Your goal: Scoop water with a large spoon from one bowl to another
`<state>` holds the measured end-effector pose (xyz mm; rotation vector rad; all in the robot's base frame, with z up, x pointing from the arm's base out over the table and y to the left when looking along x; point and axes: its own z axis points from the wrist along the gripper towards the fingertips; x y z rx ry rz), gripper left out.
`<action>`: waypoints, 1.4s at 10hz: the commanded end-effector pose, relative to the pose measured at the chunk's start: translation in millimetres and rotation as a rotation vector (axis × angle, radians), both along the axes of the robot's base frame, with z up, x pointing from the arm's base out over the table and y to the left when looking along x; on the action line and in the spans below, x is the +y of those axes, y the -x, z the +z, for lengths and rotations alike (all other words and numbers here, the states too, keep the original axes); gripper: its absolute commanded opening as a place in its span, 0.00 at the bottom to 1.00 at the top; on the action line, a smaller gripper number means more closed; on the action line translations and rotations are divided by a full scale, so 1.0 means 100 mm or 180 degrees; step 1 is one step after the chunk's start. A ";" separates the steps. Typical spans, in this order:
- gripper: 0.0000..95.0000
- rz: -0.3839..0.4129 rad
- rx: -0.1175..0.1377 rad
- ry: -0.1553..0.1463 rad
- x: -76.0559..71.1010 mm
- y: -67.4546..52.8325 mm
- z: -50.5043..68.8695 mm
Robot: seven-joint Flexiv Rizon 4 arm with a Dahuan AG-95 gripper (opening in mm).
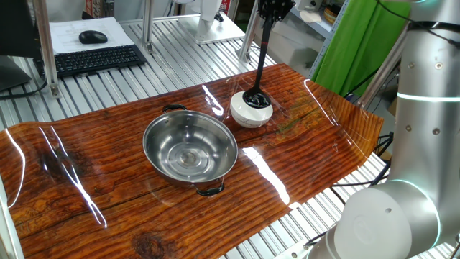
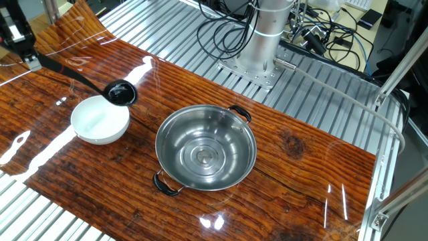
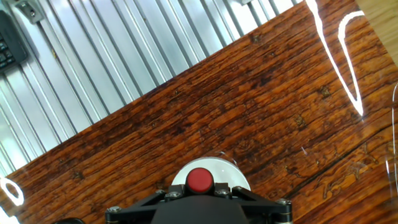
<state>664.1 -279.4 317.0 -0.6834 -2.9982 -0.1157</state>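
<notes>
- The black ladle (image 1: 260, 57) is gripped at its handle top by the end effector (image 1: 273, 8).
- Its long axis is held steeply, cup (image 2: 121, 92) lowermost over the white bowl's (image 2: 99, 120) rim.

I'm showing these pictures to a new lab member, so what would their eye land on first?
Most likely the shiny steel bowl with loop handles, sitting mid-table on the glossy wood-grain surface. Next, the black ladle, gripped by its handle, with its cup hanging at the rim of the small white bowl beside the steel one. In the hand view, the red end of the ladle's handle stands out at the bottom edge.
</notes>
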 end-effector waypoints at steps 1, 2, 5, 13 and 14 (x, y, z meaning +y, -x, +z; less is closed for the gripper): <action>0.00 -0.0086 0.0092 -0.0105 0.00 -0.02 0.01; 0.00 -0.0154 0.0097 -0.0080 0.00 -0.02 0.01; 0.00 -0.0242 0.0124 -0.0075 0.00 -0.02 0.01; 0.00 -0.0240 0.0030 -0.0027 0.00 -0.02 0.01; 0.00 -0.0231 0.0030 -0.0009 0.00 -0.02 0.01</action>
